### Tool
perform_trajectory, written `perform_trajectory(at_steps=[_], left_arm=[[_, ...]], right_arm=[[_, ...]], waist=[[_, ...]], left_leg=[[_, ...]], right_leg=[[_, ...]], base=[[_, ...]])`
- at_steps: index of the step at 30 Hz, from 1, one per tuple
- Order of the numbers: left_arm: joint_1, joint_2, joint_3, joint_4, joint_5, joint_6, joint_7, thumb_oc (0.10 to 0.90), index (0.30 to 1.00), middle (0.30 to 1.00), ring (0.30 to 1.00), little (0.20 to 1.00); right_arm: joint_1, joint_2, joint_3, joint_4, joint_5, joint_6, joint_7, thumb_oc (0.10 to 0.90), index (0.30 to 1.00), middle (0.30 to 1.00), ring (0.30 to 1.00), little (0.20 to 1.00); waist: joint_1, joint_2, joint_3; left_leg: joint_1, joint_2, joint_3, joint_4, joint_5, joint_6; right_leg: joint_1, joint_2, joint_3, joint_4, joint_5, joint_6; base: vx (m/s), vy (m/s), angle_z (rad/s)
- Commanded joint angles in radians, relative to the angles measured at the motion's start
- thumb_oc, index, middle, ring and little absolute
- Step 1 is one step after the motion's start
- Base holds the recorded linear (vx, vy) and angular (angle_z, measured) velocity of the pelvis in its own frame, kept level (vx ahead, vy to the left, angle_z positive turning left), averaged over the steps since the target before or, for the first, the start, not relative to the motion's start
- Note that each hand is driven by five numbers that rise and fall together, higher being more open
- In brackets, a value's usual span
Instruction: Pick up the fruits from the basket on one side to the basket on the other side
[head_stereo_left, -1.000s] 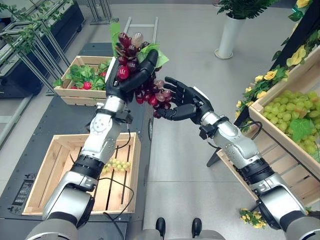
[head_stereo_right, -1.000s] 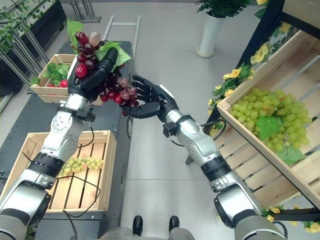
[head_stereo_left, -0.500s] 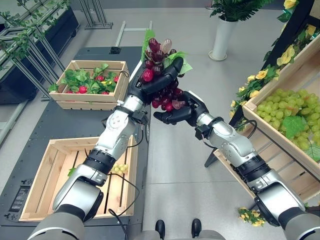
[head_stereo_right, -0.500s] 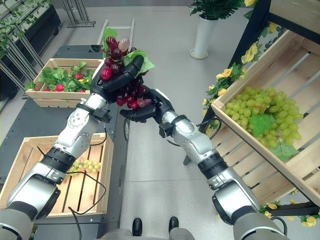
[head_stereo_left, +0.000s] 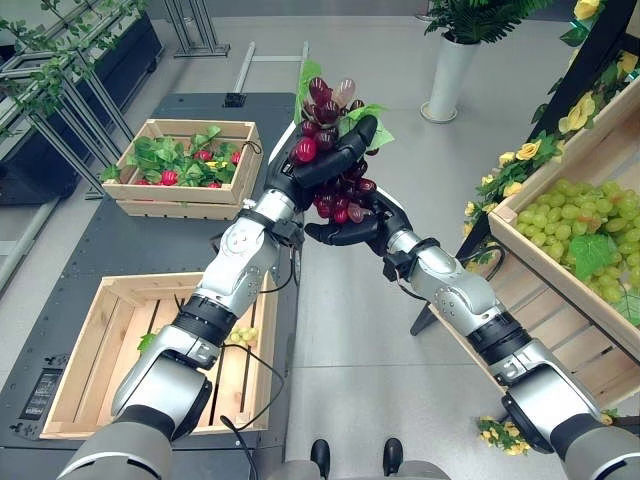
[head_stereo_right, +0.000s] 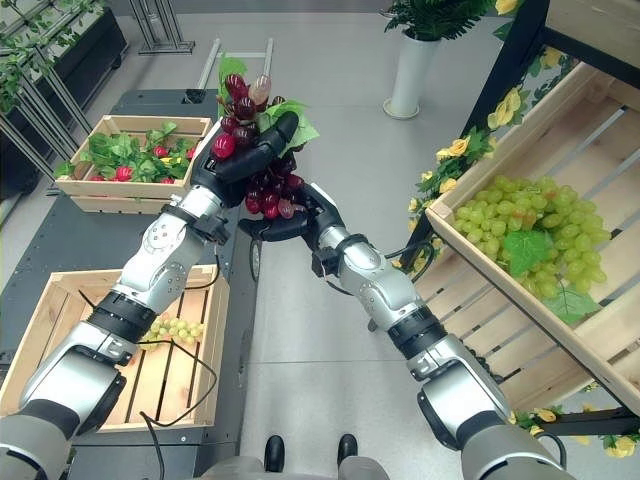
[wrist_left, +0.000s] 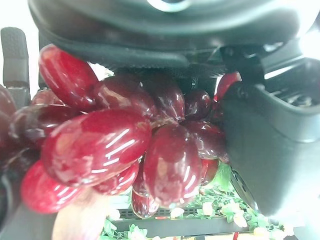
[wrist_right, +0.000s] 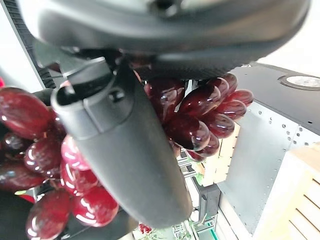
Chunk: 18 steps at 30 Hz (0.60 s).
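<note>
A bunch of red grapes (head_stereo_left: 338, 192) with green leaves is held up in the air between the two sides. My left hand (head_stereo_left: 325, 160) is shut on its upper half, and the grapes (wrist_left: 100, 145) press against its palm. My right hand (head_stereo_left: 357, 228) reaches in from the right and cups the bunch from below. Its fingers are still open at the lower grapes (wrist_right: 200, 120) and its thumb (wrist_right: 130, 150) lies against them. A slatted crate (head_stereo_left: 70, 390) at the lower left holds a small bunch of green grapes (head_stereo_left: 236, 334). On the right, a tilted crate (head_stereo_left: 520, 235) holds a heap of green grapes (head_stereo_left: 590, 215).
A second wooden crate (head_stereo_left: 180, 207) with green leaves and red fruit sits on the dark platform (head_stereo_left: 120, 245) at the back left. A white planter (head_stereo_left: 447, 75) stands on the floor behind. Yellow flowers (head_stereo_left: 530, 152) trim the right-hand stand.
My left hand has carried the red bunch to the right. My right hand, still open, has hardly moved.
</note>
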<state>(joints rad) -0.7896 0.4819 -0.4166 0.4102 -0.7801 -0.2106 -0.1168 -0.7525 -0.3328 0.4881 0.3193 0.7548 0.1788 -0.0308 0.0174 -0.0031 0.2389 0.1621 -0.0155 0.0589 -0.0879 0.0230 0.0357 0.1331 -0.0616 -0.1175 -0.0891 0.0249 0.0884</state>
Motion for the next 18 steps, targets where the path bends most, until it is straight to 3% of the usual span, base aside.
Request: perform_trajectory(at_steps=[1, 11, 12, 13, 18], left_arm=[[-0.142, -0.067, -0.036, 0.052, 0.001, -0.078, 0.005, 0.400, 0.300, 0.300, 0.300, 0.300], [-0.111, -0.056, -0.014, 0.111, 0.036, -0.076, 0.051, 0.400, 0.300, 0.300, 0.300, 0.300], [-0.110, -0.054, -0.014, 0.115, 0.039, -0.074, 0.052, 0.532, 0.498, 0.498, 0.498, 0.498], [-0.106, -0.050, -0.012, 0.125, 0.043, -0.066, 0.055, 0.800, 0.900, 0.900, 0.900, 0.900], [-0.096, -0.035, -0.007, 0.185, 0.073, -0.056, 0.075, 0.800, 0.900, 0.900, 0.900, 0.900]], right_arm=[[-0.175, 0.102, -0.068, 0.060, 0.072, -0.226, -0.049, 0.400, 0.300, 0.300, 0.300, 0.300], [-0.146, 0.088, -0.087, 0.062, 0.069, -0.237, -0.064, 0.400, 0.300, 0.300, 0.300, 0.300], [-0.144, 0.086, -0.088, 0.062, 0.070, -0.237, -0.065, 0.400, 0.300, 0.300, 0.300, 0.300], [-0.141, 0.081, -0.091, 0.063, 0.075, -0.239, -0.066, 0.400, 0.300, 0.300, 0.300, 0.300], [-0.123, 0.071, -0.102, 0.071, 0.071, -0.246, -0.068, 0.400, 0.300, 0.300, 0.300, 0.300]], waist=[[0.006, 0.012, -0.219], [0.000, 0.012, -0.213], [-0.001, 0.012, -0.213], [-0.002, 0.013, -0.213], [-0.009, 0.014, -0.209]], left_leg=[[-0.022, -0.039, -0.012, 0.001, -0.070, -0.025], [-0.018, -0.037, -0.008, 0.001, -0.075, -0.023], [-0.018, -0.037, -0.008, 0.001, -0.075, -0.023], [-0.018, -0.036, -0.006, 0.001, -0.075, -0.023], [-0.017, -0.034, 0.003, 0.001, -0.075, -0.024]], right_leg=[[0.003, 0.043, -0.022, 0.002, -0.028, -0.059], [0.004, 0.044, -0.016, 0.002, -0.028, -0.060], [0.004, 0.044, -0.015, 0.002, -0.028, -0.059], [0.003, 0.045, -0.012, 0.002, -0.027, -0.059], [0.002, 0.046, -0.009, 0.002, -0.025, -0.057]], base=[[0.00, 0.000, 0.00], [0.00, 0.000, 0.00], [0.00, 0.000, 0.00], [0.00, 0.000, 0.00], [0.00, 0.000, 0.00]])
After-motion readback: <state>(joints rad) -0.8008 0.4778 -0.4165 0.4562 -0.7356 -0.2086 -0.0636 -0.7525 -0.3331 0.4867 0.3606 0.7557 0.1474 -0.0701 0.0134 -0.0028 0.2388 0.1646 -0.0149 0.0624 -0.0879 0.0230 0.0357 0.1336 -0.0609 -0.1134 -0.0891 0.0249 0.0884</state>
